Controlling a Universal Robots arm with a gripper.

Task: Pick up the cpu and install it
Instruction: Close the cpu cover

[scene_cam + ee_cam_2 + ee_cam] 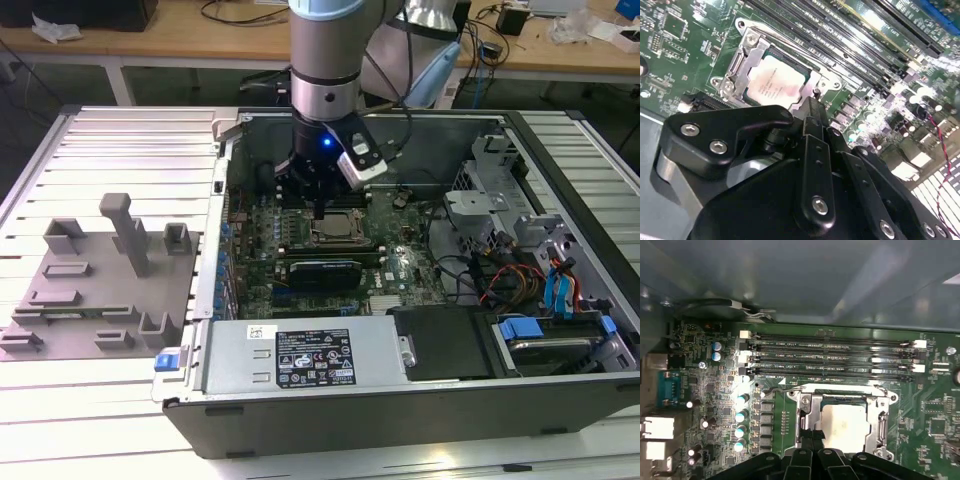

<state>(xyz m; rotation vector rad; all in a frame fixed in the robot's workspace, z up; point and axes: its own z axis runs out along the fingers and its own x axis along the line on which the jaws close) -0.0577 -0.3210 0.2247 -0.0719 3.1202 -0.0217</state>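
Fixture plate point(100, 290), grey with moulded holders, sits at the exterior view's left on the slatted table point(130, 150), just beside the open computer case point(400, 420). Moving right, your arm point(322, 60) drops straight down into the case over the motherboard point(400, 265), with a blue light lit at the wrist. The gripper point(318, 210) is low over the board, right at the socket. The claw reads narrow: in the first wrist view the fingers point(806, 437) are pressed together with nothing between them, so you're carrying nothing. The cpu point(334, 232) is in the socket, lying flat with its silvery top up and the metal socket frame point(802, 412) around it on all sides. In the second wrist view the gripper point(812, 105) ends at the edge of the cpu point(776, 81), over the frame's rim. You can't tell from either wrist view whether the tips touch the chip. The memory slots point(830, 355) run in a row alongside the socket, apart from the claw. On the near side of the socket in the exterior view is the long dark expansion card point(322, 272), and below it the power supply point(310, 358) with its label runs along the case's front wall. At the far right you have the drive cage point(560, 300) with blue tabs, with red and orange cables point(500, 275) looping just beside it.
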